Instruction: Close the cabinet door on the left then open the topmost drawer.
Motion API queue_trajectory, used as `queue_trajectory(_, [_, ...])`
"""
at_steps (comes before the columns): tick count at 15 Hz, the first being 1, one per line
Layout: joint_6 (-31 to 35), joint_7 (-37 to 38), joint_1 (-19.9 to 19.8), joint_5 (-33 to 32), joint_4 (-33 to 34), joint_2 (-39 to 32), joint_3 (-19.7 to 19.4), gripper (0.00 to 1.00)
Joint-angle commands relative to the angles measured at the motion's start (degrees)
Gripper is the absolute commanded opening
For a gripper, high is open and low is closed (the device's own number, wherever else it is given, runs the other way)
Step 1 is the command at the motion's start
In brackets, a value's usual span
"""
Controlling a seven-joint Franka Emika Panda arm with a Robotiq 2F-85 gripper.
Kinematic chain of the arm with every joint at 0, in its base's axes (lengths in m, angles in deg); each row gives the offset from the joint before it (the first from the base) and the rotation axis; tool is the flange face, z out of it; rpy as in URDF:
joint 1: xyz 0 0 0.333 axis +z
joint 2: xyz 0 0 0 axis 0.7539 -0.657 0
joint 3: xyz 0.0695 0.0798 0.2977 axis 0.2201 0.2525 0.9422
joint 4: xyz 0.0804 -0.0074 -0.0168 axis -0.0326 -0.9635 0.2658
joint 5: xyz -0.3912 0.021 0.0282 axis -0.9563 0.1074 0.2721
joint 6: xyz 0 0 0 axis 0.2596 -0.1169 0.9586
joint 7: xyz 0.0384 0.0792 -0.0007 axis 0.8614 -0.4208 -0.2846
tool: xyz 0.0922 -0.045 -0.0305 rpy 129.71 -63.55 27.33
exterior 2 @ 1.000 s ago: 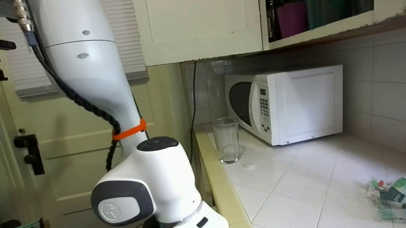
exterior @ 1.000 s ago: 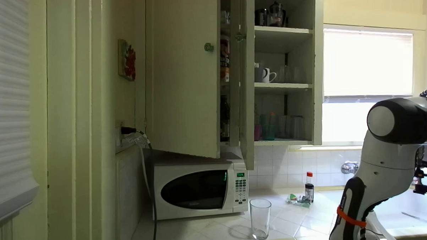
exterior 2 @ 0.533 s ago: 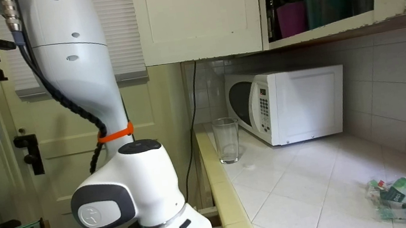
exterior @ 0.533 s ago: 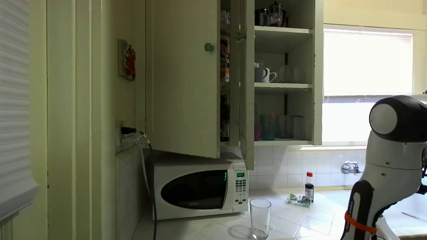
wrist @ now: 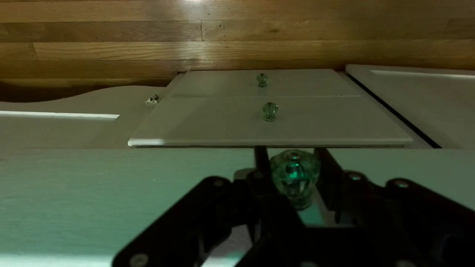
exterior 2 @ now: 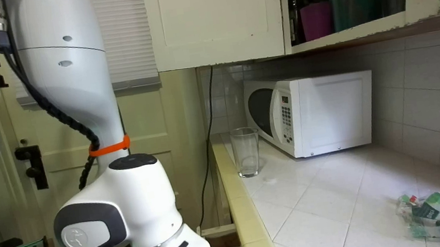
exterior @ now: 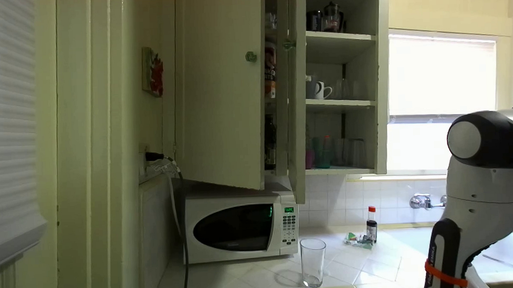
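1. Green-tinged glass, by its look, makes the knob (wrist: 295,178), round and faceted; the hand (wrist: 291,157) is drawn in to the knob's width and grips it from both flanks.
2. The topmost drawer (wrist: 92,193), which carries that knob, stands partly out: an exterior view shows its inside just beside and below the edge of the surface (exterior 2: 321,204).
3. I judge the step in hand to be the opening pull. Draw straight back and level, along the drawer's run; a sideways tug could bind it, and slick glass may twist or slip.
4. Pull slowly, easing off towards full travel, since no stop can be seen.
5. Below sit flat, painted drawer fronts (wrist: 207,116) with two similar lower knobs (wrist: 270,111), and a glossy plank floor (wrist: 259,29) beyond.
6. White glazed tile covers the surface, with a yellow edging (exterior 2: 248,223); a clear, tapering drinking glass (exterior 2: 246,152) stands near it.
7. Flat and pale, the upper left cabinet door (exterior: 220,90) stands ajar; whether it is the door meant, I cannot tell.
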Motion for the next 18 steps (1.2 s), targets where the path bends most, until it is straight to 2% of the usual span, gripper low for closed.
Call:
queue_trajectory(1, [-1.4, -0.2, 2.7, -0.7, 0.0, -1.8, -2.1, 0.61])
queue_trajectory(4, [-3.5, -0.4, 6.4, 0.4, 0.0, -2.1, -5.3, 0.82])
queue_trajectory(6, [-4.8, -0.7, 7.4, 0.3, 0.0, -1.9, -7.1, 0.98])
queue_trajectory(9, [-5.6, -1.5, 6.8, -0.2, 0.2, -0.5, -8.8, 1.00])
queue_trajectory(13, [-5.3, -2.7, 3.2, -1.0, -1.1, 3.6, -7.9, 1.00])
queue_trajectory(18, [-13.4, -7.4, -2.0, -1.3, 0.3, 9.1, -3.7, 1.00])
